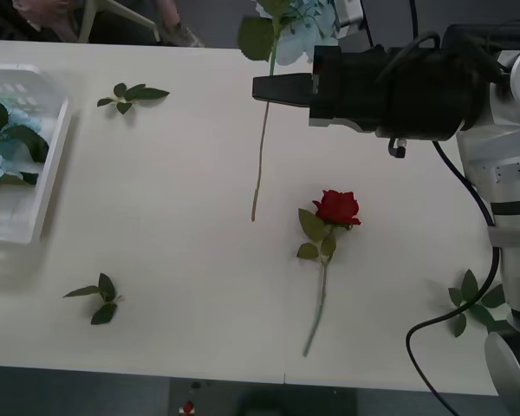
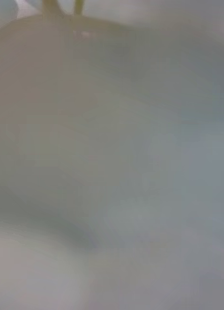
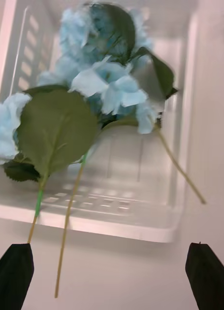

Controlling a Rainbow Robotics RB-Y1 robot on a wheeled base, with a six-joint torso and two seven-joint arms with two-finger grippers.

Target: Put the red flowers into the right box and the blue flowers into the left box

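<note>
On the bench (image 1: 173, 173) a red rose (image 1: 336, 208) lies near the middle, its stem running toward the near edge. A blue flower (image 1: 305, 26) is held up in the right claw, its long stem (image 1: 260, 147) reaching down toward the rose. The right arm stretches across the far right, its black claw (image 1: 273, 88) pointing left, its fingers closed on that stem. The right wrist view is a pale blur, the held flower's leaf and petals seen very close.

The left box (image 1: 52, 165) sits at the left edge with blue flowers (image 1: 9, 143) inside. From the left wrist, 3 blue flowers (image 3: 109, 87) lie in the slotted box (image 3: 141, 227), stems hanging out over the rim. The left claw (image 3: 112, 271) hangs just outside that rim, black fingertips (image 3: 15, 273) spread wide, gripping nothing.

3 loose leaf sprigs (image 1: 130, 95) lie scattered on the bench.
</note>
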